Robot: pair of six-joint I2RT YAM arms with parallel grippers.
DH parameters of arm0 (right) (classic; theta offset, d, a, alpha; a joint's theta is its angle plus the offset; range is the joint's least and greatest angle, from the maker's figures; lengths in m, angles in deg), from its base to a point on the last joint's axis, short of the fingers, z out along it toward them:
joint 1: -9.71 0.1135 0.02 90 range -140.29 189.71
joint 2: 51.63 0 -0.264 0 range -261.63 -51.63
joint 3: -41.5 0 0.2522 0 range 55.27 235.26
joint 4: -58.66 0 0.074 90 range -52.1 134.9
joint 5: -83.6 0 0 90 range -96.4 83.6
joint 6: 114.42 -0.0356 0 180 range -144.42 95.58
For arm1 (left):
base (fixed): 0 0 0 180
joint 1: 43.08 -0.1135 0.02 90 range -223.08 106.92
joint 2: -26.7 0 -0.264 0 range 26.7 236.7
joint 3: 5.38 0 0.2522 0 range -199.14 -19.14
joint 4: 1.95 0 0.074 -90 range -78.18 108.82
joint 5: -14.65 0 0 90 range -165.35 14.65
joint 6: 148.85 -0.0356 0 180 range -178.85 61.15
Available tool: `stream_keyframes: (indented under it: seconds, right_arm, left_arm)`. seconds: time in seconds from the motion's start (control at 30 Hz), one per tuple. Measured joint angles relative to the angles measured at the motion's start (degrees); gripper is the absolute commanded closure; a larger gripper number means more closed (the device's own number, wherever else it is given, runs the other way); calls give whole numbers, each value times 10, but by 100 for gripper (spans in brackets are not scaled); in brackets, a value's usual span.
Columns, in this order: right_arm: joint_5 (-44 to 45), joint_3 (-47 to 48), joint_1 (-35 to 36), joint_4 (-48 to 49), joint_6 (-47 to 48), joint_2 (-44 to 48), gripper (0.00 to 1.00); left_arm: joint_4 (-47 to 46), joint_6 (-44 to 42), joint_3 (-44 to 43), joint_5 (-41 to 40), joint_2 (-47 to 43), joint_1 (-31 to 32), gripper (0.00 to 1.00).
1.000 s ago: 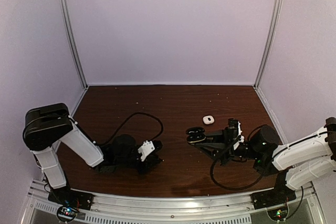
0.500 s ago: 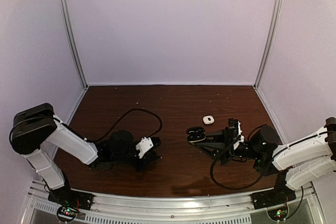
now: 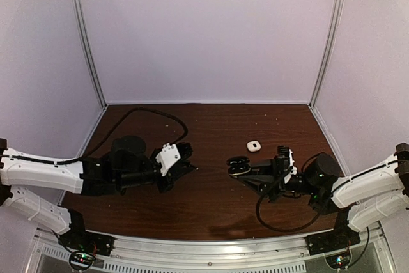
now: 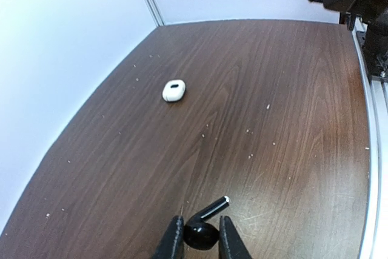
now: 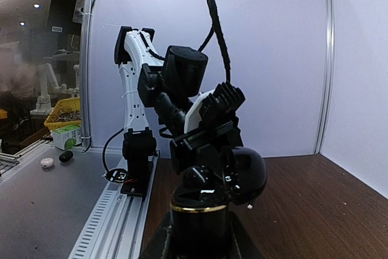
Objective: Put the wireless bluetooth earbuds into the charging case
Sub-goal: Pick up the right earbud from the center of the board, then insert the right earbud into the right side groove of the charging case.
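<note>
In the left wrist view my left gripper [image 4: 198, 239] is shut on a black earbud [image 4: 202, 233], its stem pointing up and right just above the wood. In the top view the left gripper [image 3: 188, 166] sits left of centre, and the earbud is too small to make out. My right gripper [image 3: 241, 171] is shut on a black charging case [image 3: 238, 163], held facing the left gripper. In the right wrist view the right gripper [image 5: 200, 238] holds the case [image 5: 203, 210] upright, gold-rimmed, with its lid [image 5: 247, 174] open. Something glossy sits inside it.
A small white pebble-like case [image 3: 254, 146] lies on the brown table [image 3: 211, 126] behind the right gripper; it also shows in the left wrist view [image 4: 174, 90]. Black cables loop from both arms. Purple walls enclose the table on three sides.
My left arm has unfolded and stretched low across the left side. Its gripper moved away from the near edge, toward the case. The right arm has not moved.
</note>
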Motion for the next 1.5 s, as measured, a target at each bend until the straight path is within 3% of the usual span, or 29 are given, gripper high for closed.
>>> stream_keyframes:
  seconds: [0.2,0.6,1.1,1.5]
  right_arm:
    - [-27,-2,0,-9,23,-1,100]
    - [-59,3,0,-45,40,-10,100]
    - [-66,27,0,-74,13,-40,100]
    - [-50,40,7,-81,-22,-57,100]
  left_arm:
    - [78,-27,-27,-35,-73,21,91]
    - [190,-81,-118,-88,-90,95,92]
    - [236,-131,-217,-150,-23,198,92]
    - [246,-162,-257,-178,39,220,93]
